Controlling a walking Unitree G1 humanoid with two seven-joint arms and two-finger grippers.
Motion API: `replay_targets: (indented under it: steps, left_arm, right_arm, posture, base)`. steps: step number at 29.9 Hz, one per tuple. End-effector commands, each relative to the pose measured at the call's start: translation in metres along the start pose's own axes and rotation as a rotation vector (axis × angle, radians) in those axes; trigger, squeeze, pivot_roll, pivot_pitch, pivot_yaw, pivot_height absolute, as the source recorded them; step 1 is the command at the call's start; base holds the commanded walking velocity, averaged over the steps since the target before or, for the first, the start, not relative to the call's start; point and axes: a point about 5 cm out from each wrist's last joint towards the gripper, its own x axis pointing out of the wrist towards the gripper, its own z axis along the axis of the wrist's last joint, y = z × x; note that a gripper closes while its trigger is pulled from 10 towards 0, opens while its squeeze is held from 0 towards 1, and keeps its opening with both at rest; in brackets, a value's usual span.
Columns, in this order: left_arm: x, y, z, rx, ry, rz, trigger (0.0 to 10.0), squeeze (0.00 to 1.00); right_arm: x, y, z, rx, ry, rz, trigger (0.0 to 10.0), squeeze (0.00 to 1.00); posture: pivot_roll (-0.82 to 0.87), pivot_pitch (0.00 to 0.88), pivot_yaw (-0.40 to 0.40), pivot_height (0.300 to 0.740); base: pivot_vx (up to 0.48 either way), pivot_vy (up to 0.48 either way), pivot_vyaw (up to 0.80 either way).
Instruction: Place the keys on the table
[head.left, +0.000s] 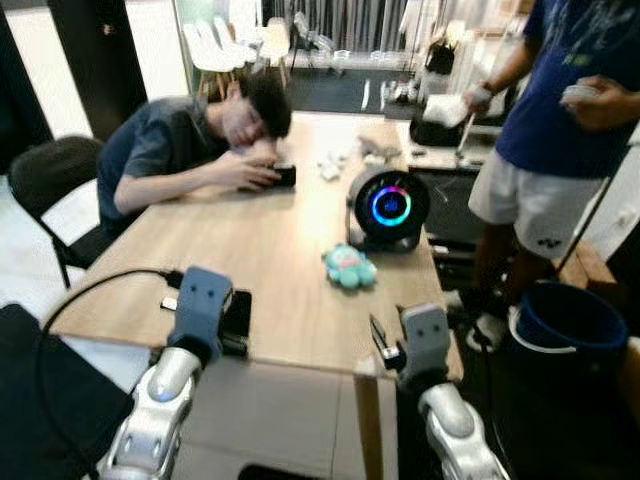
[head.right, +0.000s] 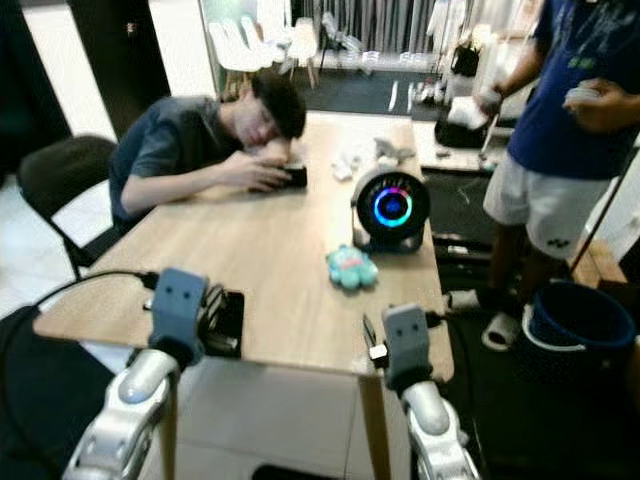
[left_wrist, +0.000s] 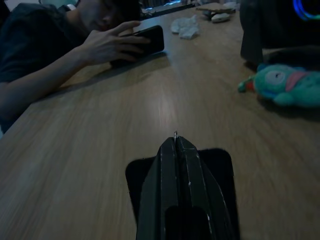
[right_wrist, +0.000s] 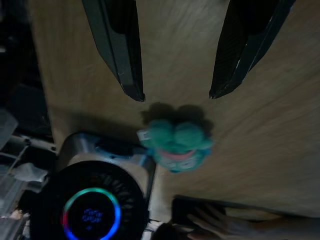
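Left gripper (left_wrist: 175, 140): fingers pressed flat together, low over the near left edge of the table (left_wrist: 150, 100).
Keys: not clearly made out; a thin metal sliver (left_wrist: 175, 134) pokes out from between the left fingertips, too small to identify.
Under the left gripper: a flat black object hangs from the fingers, above the wood.
Behind the left gripper: a black cable (head.left: 100, 285) loops off the table edge toward the robot's left.
Ahead of the left gripper: bare wood, then a seated person (head.left: 180, 150) slumped on the far left side, head down on one arm, a hand on a dark phone (left_wrist: 150, 40).
Right gripper (right_wrist: 176, 96): fingers spread wide apart with nothing between them, held above the near right edge of the table.
Just ahead of the right gripper: a teal plush toy (right_wrist: 175, 137) lies on the wood, just beyond the fingertips and apart from them.
Beyond the toy: a round black fan (right_wrist: 92, 210) with a glowing coloured ring stands upright, just past the plush.
Far end of the table: small pale crumpled items (left_wrist: 187, 27), blurred.
To the right gripper's right: a standing person (head.left: 560, 110) in a blue shirt and white shorts, beside the table, with a dark blue bucket (head.left: 570, 320) on the floor nearby.
Far left of the left gripper: a black chair (head.left: 50, 175) behind the seated person.
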Motion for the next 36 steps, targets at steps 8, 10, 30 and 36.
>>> replay_targets:
  steps: [8,10,30,36]
  left_arm:
    - [-0.0013,-0.0019,0.0004,0.003,-0.013,-0.006,10.0,0.0]
    - [-0.0012,-0.0023,0.0006,0.002,-0.015,-0.007,10.0,0.0]
    - [0.0002,-0.0022,-0.0017,-0.009,0.006,0.003,10.0,0.0]
    - [0.0,-0.0021,-0.0015,-0.01,0.0,-0.004,10.0,0.0]
  right_arm:
    - [-0.0017,0.0023,-0.003,0.012,0.013,0.002,10.0,0.0]
    - [-0.0016,0.0023,-0.0029,0.012,0.013,0.003,10.0,0.0]
    - [-0.0008,0.0018,-0.0026,0.007,0.012,0.005,10.0,0.0]
    - [-0.0007,0.0017,-0.0026,0.004,0.012,0.006,10.0,0.0]
  posture:
    - [0.1,0.085,0.001,0.74]
    - [0.1,0.085,0.001,0.74]
    - [0.1,0.08,-0.001,0.74]
    - [0.09,0.077,-0.001,0.74]
  base:
    - [0.155,0.0,0.0]
    - [0.48,0.0,0.0]
    - [0.373,0.0,0.0]
    - [0.0,0.0,0.0]
